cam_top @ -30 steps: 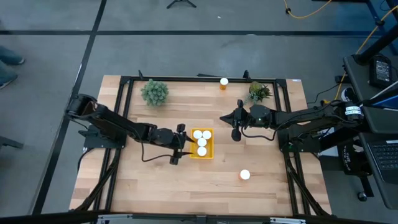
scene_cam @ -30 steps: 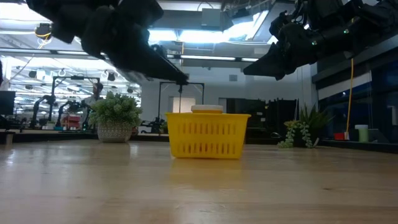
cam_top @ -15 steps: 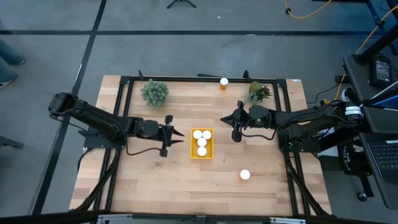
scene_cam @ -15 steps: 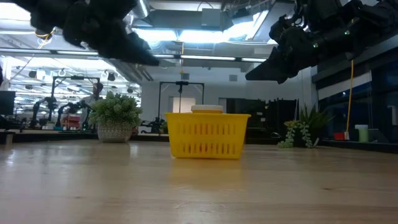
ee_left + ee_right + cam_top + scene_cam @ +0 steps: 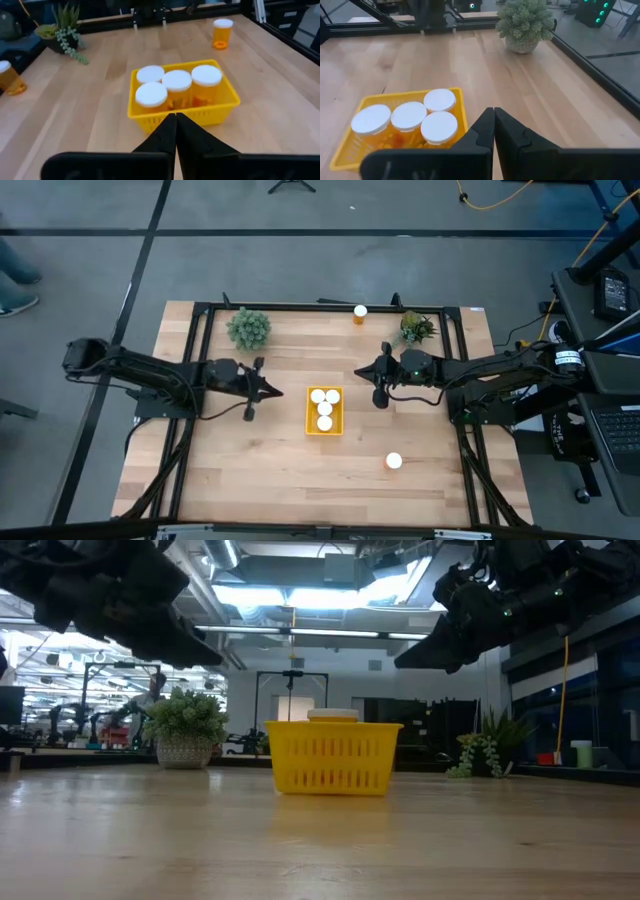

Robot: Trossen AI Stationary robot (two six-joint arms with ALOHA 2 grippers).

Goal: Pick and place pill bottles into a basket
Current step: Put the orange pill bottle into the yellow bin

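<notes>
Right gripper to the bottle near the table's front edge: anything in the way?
Nothing visible. The right gripper, shut and empty, hangs above the table beside the basket. The bottle stands alone on bare wood, and its path back to the basket is bare too. The left gripper, also shut, sits on the basket's other side.

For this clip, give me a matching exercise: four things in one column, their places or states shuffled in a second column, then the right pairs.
Things:
1. basket
2. left end effector
3. bottle with no plant nearby
4. bushy plant

Places or states:
A. shut, empty, on the basket's left side
B. far left part of the table
C. mid-table, holding four capped bottles
D. alone on the near right part of the table

Pairs: 1-C, 2-A, 3-D, 4-B
</notes>
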